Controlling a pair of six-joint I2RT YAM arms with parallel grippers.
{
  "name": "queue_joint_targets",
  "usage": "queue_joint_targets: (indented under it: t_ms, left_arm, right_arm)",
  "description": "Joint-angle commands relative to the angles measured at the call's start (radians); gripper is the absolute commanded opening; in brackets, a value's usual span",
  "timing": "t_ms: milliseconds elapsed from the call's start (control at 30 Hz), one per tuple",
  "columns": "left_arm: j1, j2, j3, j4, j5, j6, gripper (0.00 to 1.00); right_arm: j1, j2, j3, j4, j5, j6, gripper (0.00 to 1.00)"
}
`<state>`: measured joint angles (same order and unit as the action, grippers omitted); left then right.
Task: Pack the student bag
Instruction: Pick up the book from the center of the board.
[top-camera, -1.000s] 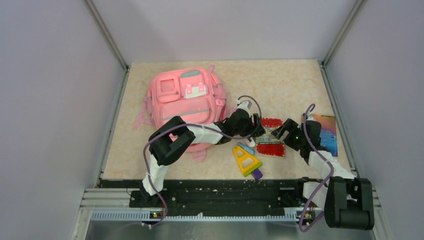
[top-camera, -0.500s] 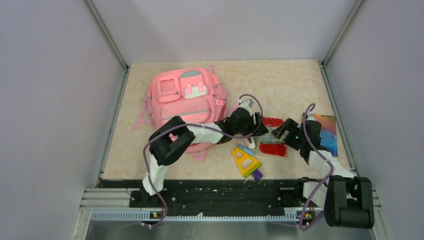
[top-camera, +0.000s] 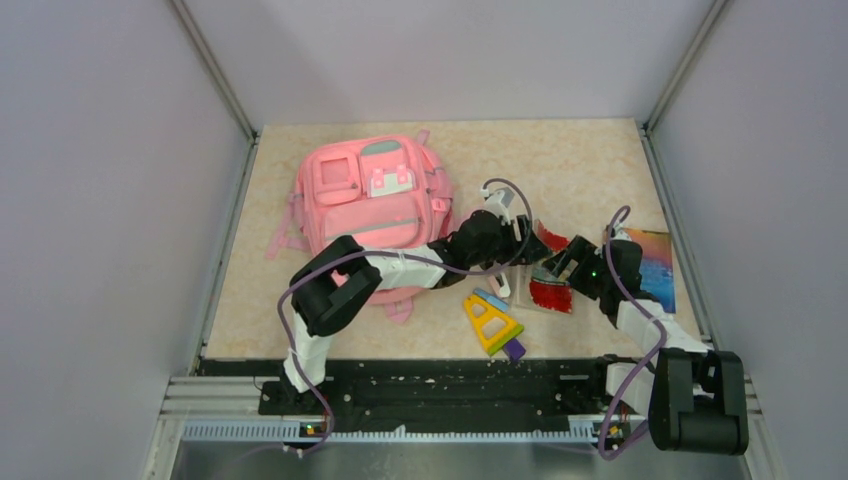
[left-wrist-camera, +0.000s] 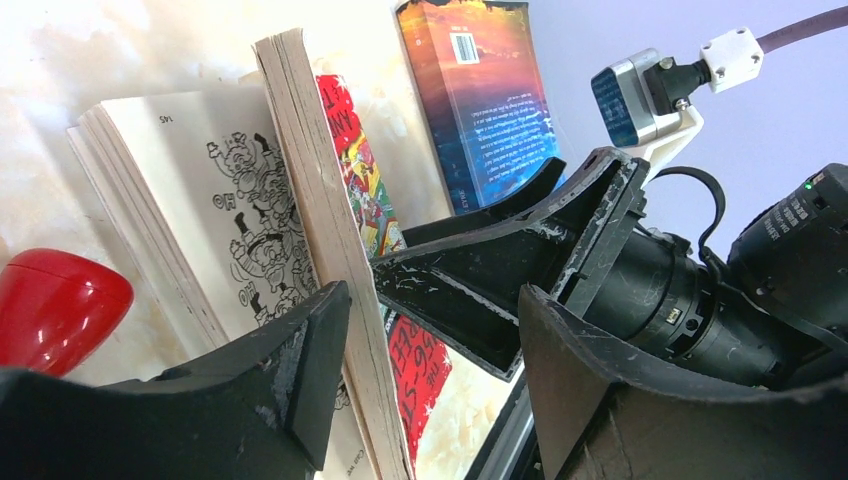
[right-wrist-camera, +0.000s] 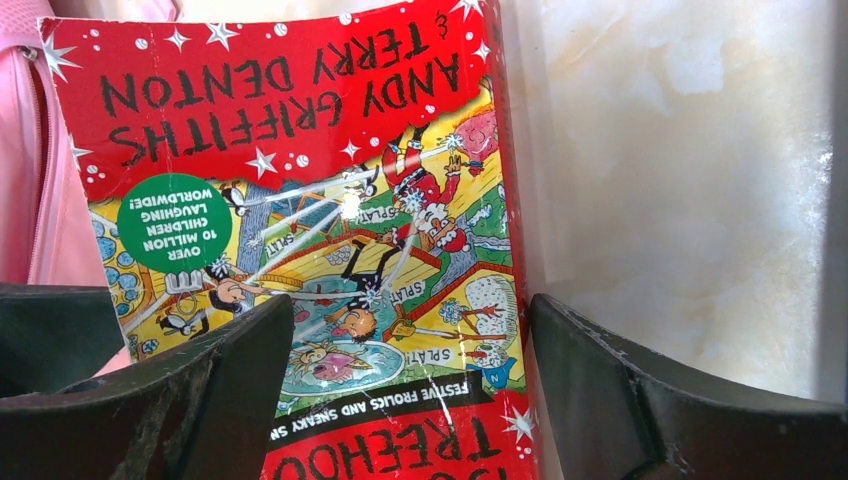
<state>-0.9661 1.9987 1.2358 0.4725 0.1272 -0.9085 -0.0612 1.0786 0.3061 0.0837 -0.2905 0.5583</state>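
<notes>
The pink student bag lies flat at the back left, its edge also in the right wrist view. A red paperback stands tilted up between my two grippers. My left gripper is open; its left finger presses against the thick page block, with some pages fanned open behind it. My right gripper is open, and the red cover fills the space between its fingers. One right finger reaches in between the left jaws.
A blue book lies flat at the right, also in the left wrist view. A yellow triangle ruler with a blue and a purple piece lies in front. A red rounded object sits beside the open pages.
The red book lay flat and now stands tilted, its left side raised. My left gripper has moved up and back a little with it. The right arm has barely moved.
</notes>
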Motion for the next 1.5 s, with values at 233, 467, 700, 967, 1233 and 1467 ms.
queue_joint_targets:
  t_ms: [233,467,700,967,1233,1467]
  left_arm:
    - [-0.017,0.037,0.049,0.019,0.032,-0.019,0.65]
    - [-0.016,0.039,0.028,-0.051,-0.019,0.01,0.65]
    - [-0.016,0.061,0.026,-0.055,-0.034,0.014,0.63]
    - [-0.01,0.062,0.013,0.026,0.005,-0.004,0.06]
    - [-0.005,-0.09,-0.004,0.109,0.027,-0.008,0.0]
    - [0.004,-0.198,0.027,0.163,0.063,0.019,0.0]
  right_arm:
    - [0.006,0.026,-0.001,-0.019,-0.02,-0.006,0.86]
    - [0.006,0.027,-0.001,-0.019,-0.02,-0.006,0.85]
    - [0.006,0.029,-0.001,-0.019,-0.021,-0.007,0.85]
    - [0.006,0.026,0.0,-0.022,-0.025,-0.005,0.85]
    - [0.006,-0.069,0.03,-0.054,-0.036,0.024,0.86]
    - [0.003,-0.228,0.232,-0.23,0.065,-0.033,0.9]
